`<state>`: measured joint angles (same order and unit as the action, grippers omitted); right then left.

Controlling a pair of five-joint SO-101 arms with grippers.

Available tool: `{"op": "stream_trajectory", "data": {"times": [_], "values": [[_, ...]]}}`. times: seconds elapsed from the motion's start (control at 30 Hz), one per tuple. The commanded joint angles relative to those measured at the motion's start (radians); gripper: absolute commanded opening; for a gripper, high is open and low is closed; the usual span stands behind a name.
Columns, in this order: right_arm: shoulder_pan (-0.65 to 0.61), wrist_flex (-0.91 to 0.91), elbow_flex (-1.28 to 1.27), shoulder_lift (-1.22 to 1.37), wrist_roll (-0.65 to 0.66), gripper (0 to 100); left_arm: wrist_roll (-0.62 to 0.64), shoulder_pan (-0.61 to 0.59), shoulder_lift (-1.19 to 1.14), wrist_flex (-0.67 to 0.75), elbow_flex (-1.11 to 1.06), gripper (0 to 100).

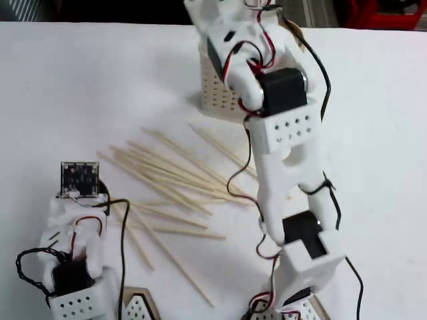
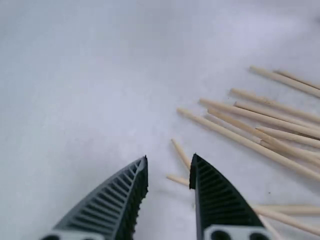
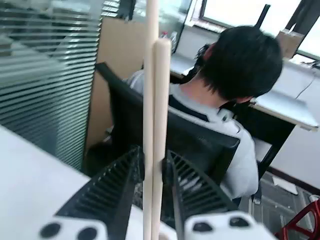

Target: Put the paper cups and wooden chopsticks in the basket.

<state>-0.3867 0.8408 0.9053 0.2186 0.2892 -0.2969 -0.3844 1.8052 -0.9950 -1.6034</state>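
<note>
The right hand (image 3: 152, 162) pinches two chopsticks (image 3: 159, 100). The left hand (image 2: 168, 165) is empty and spread apart. They look light, stiff and smooth; the middle seems best to hold.

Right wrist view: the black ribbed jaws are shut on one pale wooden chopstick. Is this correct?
No. The right gripper has its jaws shut on two pale wooden chopsticks, side by side, not one; the right wrist view shows both.

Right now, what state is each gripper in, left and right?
Left gripper: open, holding nothing, beside the loose chopsticks.
Right gripper: closed on two wooden chopsticks.
</note>
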Motion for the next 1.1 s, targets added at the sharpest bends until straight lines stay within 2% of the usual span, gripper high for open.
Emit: {"op": "stream_trajectory", "data": {"times": [0.0, 0.43, 0.63, 0.73, 0.9, 1.07], "values": [[0.042, -0.094, 0.009, 0.051, -0.008, 1.9, -0.011, -0.002, 0.012, 0.025, 0.008, 15], [0.108, -0.064, 0.014, 0.298, -0.009, 1.9, -0.011, -0.002, 0.012, 0.025, 0.008, 15], [0.107, 0.01, 0.015, 0.309, -0.009, 12.9, -0.011, -0.002, 0.012, 0.025, 0.008, 15], [0.104, 0.054, 0.02, 0.292, -0.009, 13.7, -0.011, -0.002, 0.012, 0.025, 0.008, 15], [0.087, 0.217, 0.034, 0.202, -0.009, 13.8, -0.011, -0.002, 0.012, 0.025, 0.008, 15], [0.048, 0.453, 0.032, 0.114, -0.009, 13.8, -0.011, -0.002, 0.012, 0.025, 0.008, 15]]}}
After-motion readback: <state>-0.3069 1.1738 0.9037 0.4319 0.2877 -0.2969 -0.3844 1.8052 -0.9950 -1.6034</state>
